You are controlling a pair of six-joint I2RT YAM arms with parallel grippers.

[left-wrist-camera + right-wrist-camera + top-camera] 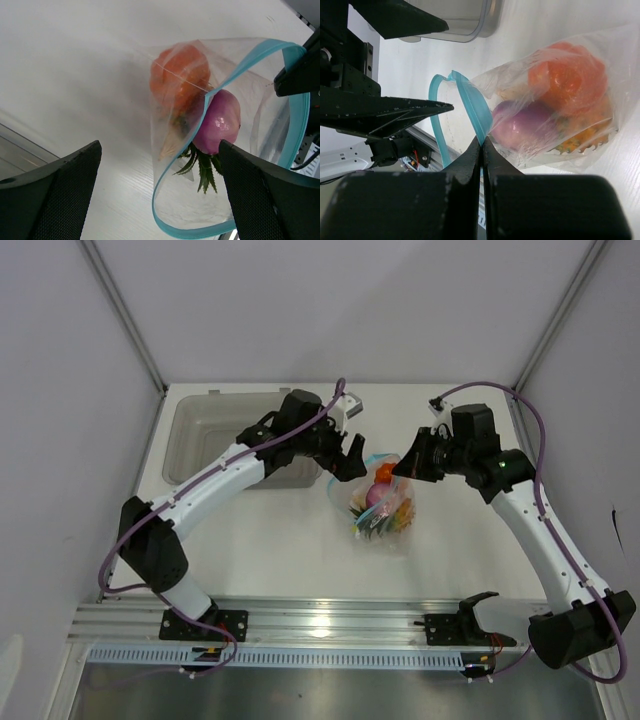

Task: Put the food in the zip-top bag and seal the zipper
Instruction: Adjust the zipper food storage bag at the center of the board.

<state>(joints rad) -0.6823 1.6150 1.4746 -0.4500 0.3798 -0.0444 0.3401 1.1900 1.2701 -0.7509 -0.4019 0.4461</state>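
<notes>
The zip-top bag [385, 505] hangs from the right gripper over the white table [270, 550], about mid-table, just right of the grey translucent tray [200, 435] and between the two grippers. Its mouth points up and toward the left gripper.

Contents, seen through the clear plastic:
- the orange [180, 75], above the pineapple;
- the purple-red onion [217, 122], beside it and nearer the mouth;
- the pineapple [582, 137], its green leaves showing below the onion in the left wrist view;
- a pale beige piece [169, 146] under the orange, too unclear to identify.

No food is seen lying loose on the table.

The zipper [472, 107] is unsealed. The light blue strip stands open in a wide loop around the mouth, its two sides well apart.

The right gripper [481, 142] reaches in from the right. Its fingers are pressed fully together, and the blue strip runs in between their tips, so it has the mouth edge pinched.

The left gripper [350, 462] comes in from the left, over the corner of the tray. Its fingers are spread as wide as they go and have hold of nothing. In its own camera the open mouth of the bag appears between the two fingers, and its right finger [260, 195] is close to the blue strip. Whether they touch cannot be told.

A metal rail [320, 620] at the table's near edge carries both arm bases.
</notes>
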